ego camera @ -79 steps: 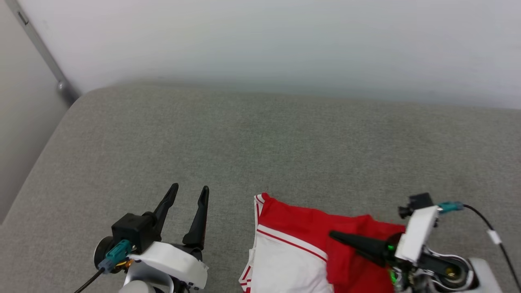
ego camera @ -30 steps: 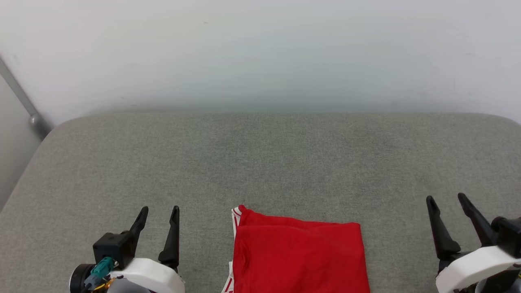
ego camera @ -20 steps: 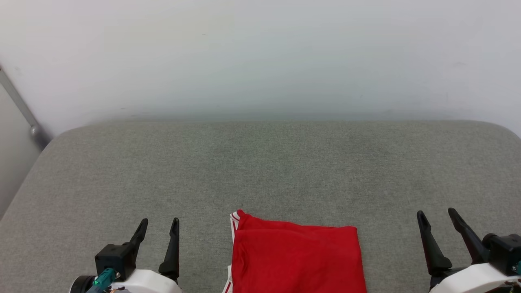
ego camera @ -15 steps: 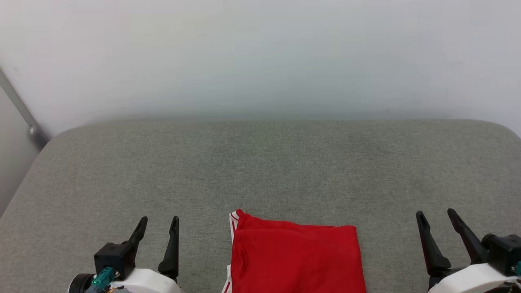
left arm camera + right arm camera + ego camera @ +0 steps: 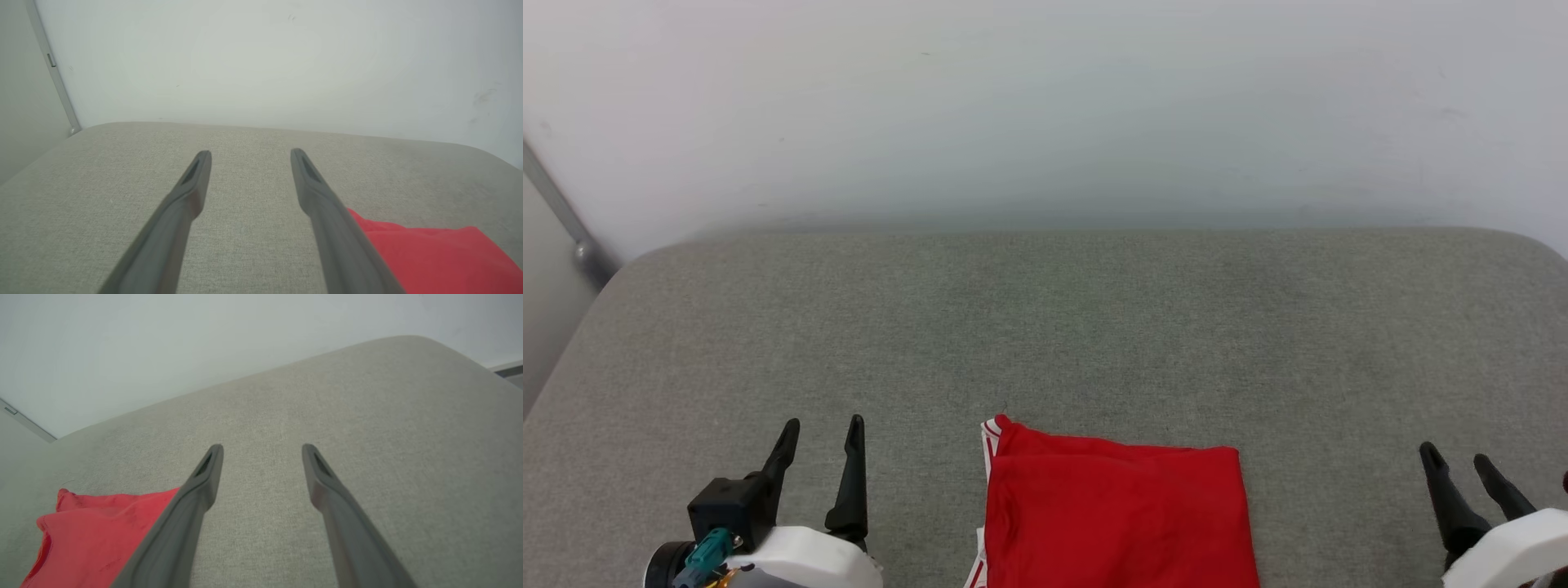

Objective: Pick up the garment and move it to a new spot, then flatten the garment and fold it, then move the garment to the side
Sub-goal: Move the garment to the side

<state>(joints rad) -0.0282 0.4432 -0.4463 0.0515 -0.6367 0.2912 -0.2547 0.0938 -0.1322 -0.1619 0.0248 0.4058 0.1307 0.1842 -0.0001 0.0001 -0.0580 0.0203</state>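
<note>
The folded red jersey shirt with red-and-white striped trim (image 5: 1115,514) lies flat on the grey woven fabric surface (image 5: 1045,327), at its near edge, between the two arms. It forms a neat rectangle, red side up, with a thin line of white trim showing at its far left corner and down its left side. The left gripper (image 5: 823,423) hovers left of the shirt, near it but apart, its two long dark fingers spread with nothing between them. The right gripper (image 5: 1454,456) hangs well to the right of the shirt, fingers likewise spread and empty. Both point toward the plain white wall (image 5: 1045,106) on the far side. A grey metal strip (image 5: 560,208) slants down the wall at far left.
</note>
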